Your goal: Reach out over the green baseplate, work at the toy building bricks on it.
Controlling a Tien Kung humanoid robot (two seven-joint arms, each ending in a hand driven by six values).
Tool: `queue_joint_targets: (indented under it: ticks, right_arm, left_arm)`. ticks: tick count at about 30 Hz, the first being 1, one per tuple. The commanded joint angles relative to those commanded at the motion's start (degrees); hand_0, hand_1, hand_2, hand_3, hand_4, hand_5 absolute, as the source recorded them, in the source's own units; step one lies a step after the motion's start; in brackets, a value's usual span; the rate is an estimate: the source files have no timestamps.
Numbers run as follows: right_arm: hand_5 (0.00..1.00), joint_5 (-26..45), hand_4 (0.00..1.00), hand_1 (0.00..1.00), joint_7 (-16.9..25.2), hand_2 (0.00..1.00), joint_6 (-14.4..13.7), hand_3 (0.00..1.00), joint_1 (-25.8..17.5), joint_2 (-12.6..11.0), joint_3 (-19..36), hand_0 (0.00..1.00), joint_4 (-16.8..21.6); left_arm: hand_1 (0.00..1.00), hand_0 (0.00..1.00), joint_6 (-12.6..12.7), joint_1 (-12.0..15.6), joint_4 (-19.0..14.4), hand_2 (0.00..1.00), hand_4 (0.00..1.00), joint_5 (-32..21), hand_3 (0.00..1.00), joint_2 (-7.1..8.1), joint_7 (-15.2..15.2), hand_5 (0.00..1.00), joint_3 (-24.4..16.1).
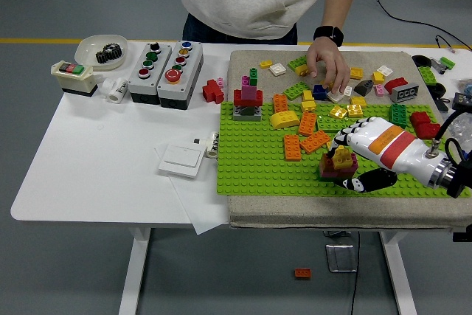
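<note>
The green baseplate [251, 164] lies on a padded mat at the right of the table. My right hand [348, 166], white with an orange and red band, comes in from the right. Its fingers [346, 142] curl over a small dark red and yellow brick stack [336, 163] standing on the plate's front right, with the thumb [363, 182] against its near side. Orange bricks [306, 134], a yellow curved brick [284, 118] and a red, grey and magenta stack [247, 105] also stand on the plate. A person's hand [324, 64] rests on the loose bricks behind the plate.
Several loose bricks [383, 82] lie on the mat behind and right of the plate. Two button boxes [162, 71], a switch box [70, 77], a bowl with a gear [99, 49], a red brick [212, 91] and a white plate switch [181, 160] lie left.
</note>
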Motion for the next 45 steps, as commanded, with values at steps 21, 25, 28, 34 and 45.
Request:
queue_joint_targets:
  ticks: [21, 25, 28, 34, 45]
  right_arm:
    - [0.418, -1.4, 0.84, 0.604, 0.0, 0.688, -4.8, 0.65, -0.7, 1.0, 0.7, 0.649, -2.4]
    - [0.418, -2.0, 0.862, 0.629, -0.1, 0.708, -5.6, 0.718, -0.2, 1.4, 0.4, 0.678, -3.5]
    - [0.418, -2.5, 0.862, 0.629, -0.2, 0.708, -6.1, 0.718, 0.1, 1.9, 0.2, 0.678, -4.3]
    - [0.413, -2.4, 0.886, 0.651, 0.1, 0.726, -7.2, 0.802, 0.7, 2.8, -0.6, 0.714, -6.4]
    - [0.404, -1.9, 0.903, 0.67, 0.5, 0.749, -9.2, 0.83, 1.8, 5.2, -0.4, 0.729, -10.6]
  left_arm:
    - [0.774, 0.791, 0.0, 0.2, -0.1, 0.751, 0.653, 0.2, 0.591, -0.05, 0.0, 0.664, -0.1]
    - [0.775, 0.79, 0.0, 0.1, -0.1, 0.752, 0.654, 0.2, 0.591, -0.03, 0.0, 0.664, -0.1]
    - [0.775, 0.79, 0.0, 0.1, -0.1, 0.752, 0.654, 0.2, 0.591, -0.02, 0.0, 0.664, -0.1]
    - [0.774, 0.789, 0.0, 0.1, -0.1, 0.751, 0.654, 0.0, 0.591, 0.0, 0.0, 0.664, 0.0]
    - [0.774, 0.789, 0.1, -0.1, -0.1, 0.75, 0.654, -0.6, 0.592, 0.02, -0.1, 0.664, 0.4]
